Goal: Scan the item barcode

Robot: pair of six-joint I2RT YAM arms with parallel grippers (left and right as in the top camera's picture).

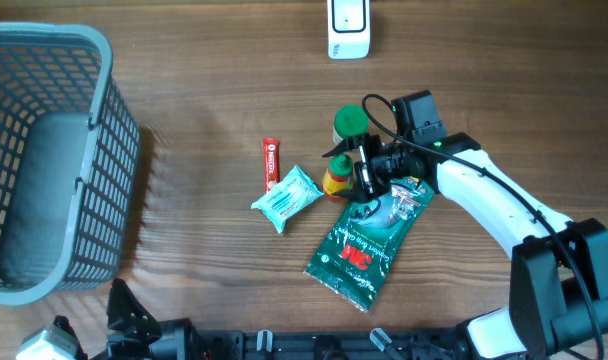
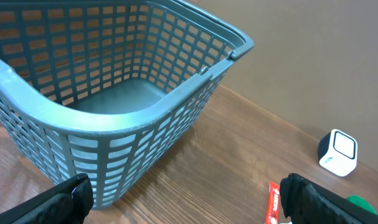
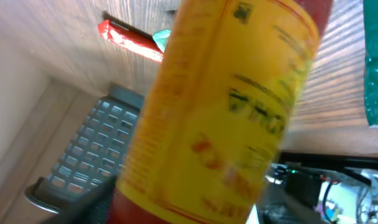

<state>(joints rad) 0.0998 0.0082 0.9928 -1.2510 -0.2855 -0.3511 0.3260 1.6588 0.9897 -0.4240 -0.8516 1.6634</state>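
The item is a yellow bottle (image 1: pixel 336 180) with red bands, standing among packets at the table's middle. A green round cap (image 1: pixel 350 122) shows just beyond it. In the right wrist view the blurred bottle (image 3: pixel 226 106) fills the frame. My right gripper (image 1: pixel 358 172) (image 3: pixel 186 208) has its fingers on either side of the bottle, closing on it. A white scanner (image 1: pixel 347 28) (image 2: pixel 338 152) stands at the far edge. At the near left, my left gripper (image 2: pixel 189 205) is wide open, with only bare wood between its fingers.
A grey-blue mesh basket (image 1: pixel 44 160) (image 2: pixel 114 93) takes up the left side. A red stick packet (image 1: pixel 270 163) (image 2: pixel 273 202), a teal wipes pack (image 1: pixel 286 198) and a green 3M bag (image 1: pixel 369 240) (image 3: pixel 377 62) lie around the bottle.
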